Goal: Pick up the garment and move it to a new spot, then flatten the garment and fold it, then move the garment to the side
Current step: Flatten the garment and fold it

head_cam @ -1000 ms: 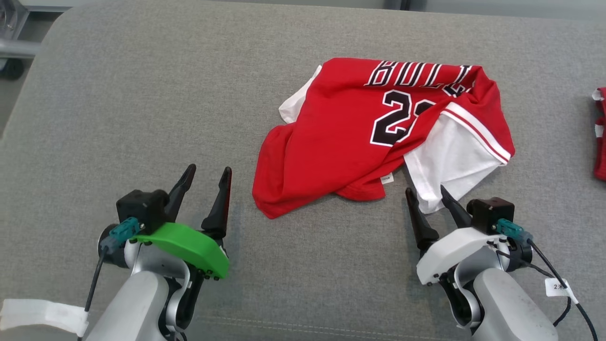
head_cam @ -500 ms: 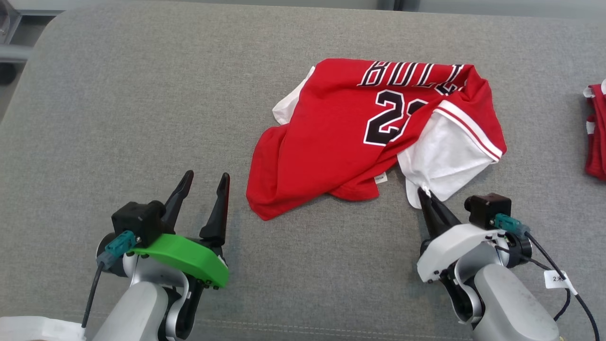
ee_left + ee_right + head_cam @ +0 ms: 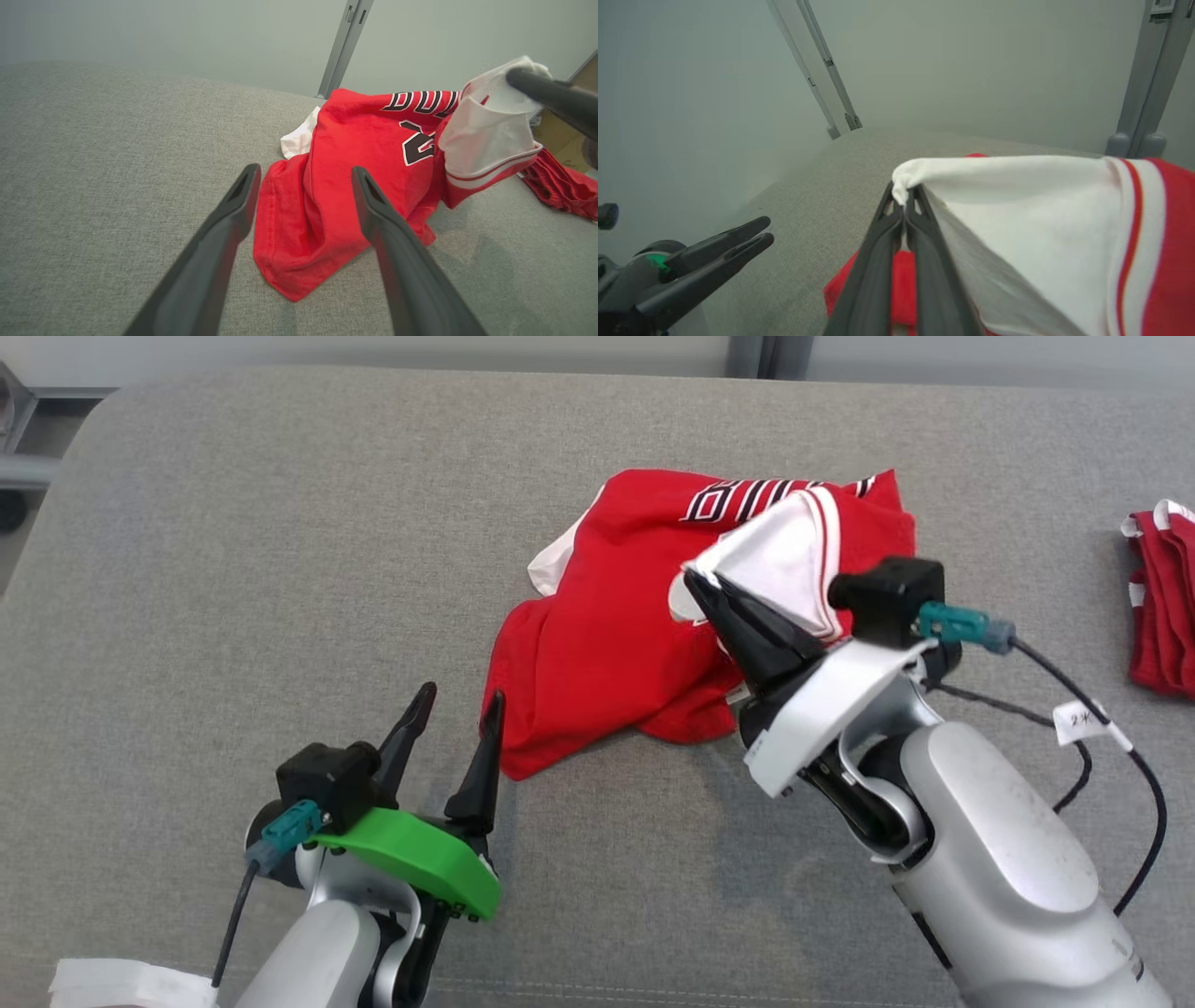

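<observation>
**Sleeve pinched and raised, left side waiting**

My right gripper (image 3: 695, 581) is clenched on the crumpled red fabric jersey (image 3: 597, 681). Its two long dark fingers (image 3: 878, 261) are pressed together, with a small knot of white cloth bunched at their tips. What I hold is the jersey's white, red-trimmed sleeve (image 3: 784, 555). It hangs from my fingertips like a tent, clear of the grey woven-fabric cushion (image 3: 233, 569), and a shadow lies on the cushion below it.

The rest of the jersey lies on the cushion, rumpled, just past the middle of my head view toward 12 and 1 o'clock. Black-and-white lettering runs along its far edge, partly covered by the raised sleeve. One red corner points toward 7 o'clock, and a scrap of white cloth peeks out on the 10 o'clock side.

My left gripper (image 3: 462, 695) sits at 7 o'clock, low over the cushion. Its fingers (image 3: 224, 224) are spread wide and grasp nothing. The right one's tip is just beside the jersey's near red corner; I cannot tell whether they touch.

A red-and-white cloth bundle (image 3: 1162, 616) lies at the 3 o'clock edge, well apart from the jersey. A grey metal post (image 3: 343, 46) rises behind the cushion at 12 o'clock.
</observation>
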You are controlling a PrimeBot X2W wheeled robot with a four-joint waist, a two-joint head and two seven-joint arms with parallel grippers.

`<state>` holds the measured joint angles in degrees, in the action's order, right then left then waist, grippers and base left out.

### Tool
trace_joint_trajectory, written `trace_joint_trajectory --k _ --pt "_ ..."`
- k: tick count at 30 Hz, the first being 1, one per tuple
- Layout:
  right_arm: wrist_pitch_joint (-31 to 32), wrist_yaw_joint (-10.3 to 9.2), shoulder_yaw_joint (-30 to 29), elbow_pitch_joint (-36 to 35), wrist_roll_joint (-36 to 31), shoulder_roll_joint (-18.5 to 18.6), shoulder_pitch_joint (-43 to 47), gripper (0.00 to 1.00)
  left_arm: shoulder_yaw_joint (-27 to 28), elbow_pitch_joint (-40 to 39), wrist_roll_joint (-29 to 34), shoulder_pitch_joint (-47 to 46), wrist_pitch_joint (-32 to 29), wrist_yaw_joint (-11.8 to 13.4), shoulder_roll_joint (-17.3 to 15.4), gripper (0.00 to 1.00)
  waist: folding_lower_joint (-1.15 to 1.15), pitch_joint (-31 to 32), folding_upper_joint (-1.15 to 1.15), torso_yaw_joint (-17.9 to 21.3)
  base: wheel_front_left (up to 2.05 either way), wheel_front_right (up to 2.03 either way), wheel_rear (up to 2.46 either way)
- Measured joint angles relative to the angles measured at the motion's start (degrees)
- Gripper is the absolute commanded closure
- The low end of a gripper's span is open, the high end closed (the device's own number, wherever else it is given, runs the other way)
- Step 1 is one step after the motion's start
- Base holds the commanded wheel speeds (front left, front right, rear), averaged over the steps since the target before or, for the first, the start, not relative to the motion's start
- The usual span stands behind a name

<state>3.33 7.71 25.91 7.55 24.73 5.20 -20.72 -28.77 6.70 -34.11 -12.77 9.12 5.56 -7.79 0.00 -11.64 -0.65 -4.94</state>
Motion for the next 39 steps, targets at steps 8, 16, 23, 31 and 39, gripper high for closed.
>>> trace_joint_trajectory --k 8,16,23,31,39 --pt "13.1 -0.23 6.9 -10.0 8.8 0.4 -9.3 1.00 -2.6 0.7 -0.2 0.1 0.0 -0.5 1.9 0.00 0.00 1.1 0.00 -1.6 0.00 0.00 0.00" --pt "26.1 -0.23 6.2 -13.5 20.4 -0.6 -17.2 1.00 -5.0 2.6 -0.6 0.4 0.0 -1.5 3.4 0.00 0.00 2.4 0.00 -5.5 0.00 0.00 0.00" --pt "30.8 -4.91 0.5 -13.1 22.7 -0.9 -25.1 1.00 -6.9 4.0 -1.0 1.5 0.4 -2.1 3.9 0.00 0.00 3.8 0.00 -9.4 0.00 0.00 0.00" --pt "34.1 -10.04 -3.9 -10.3 23.4 -1.0 -35.9 1.00 -7.9 5.2 -2.0 1.8 1.1 -2.1 4.6 0.00 0.00 5.7 0.00 -13.7 0.00 0.00 0.00" --pt "36.5 -13.46 -7.2 -3.3 21.4 0.1 -40.9 1.00 -6.8 5.5 -3.0 3.5 2.1 -2.0 4.6 0.00 0.00 8.4 0.00 -15.2 0.00 0.00 0.00"
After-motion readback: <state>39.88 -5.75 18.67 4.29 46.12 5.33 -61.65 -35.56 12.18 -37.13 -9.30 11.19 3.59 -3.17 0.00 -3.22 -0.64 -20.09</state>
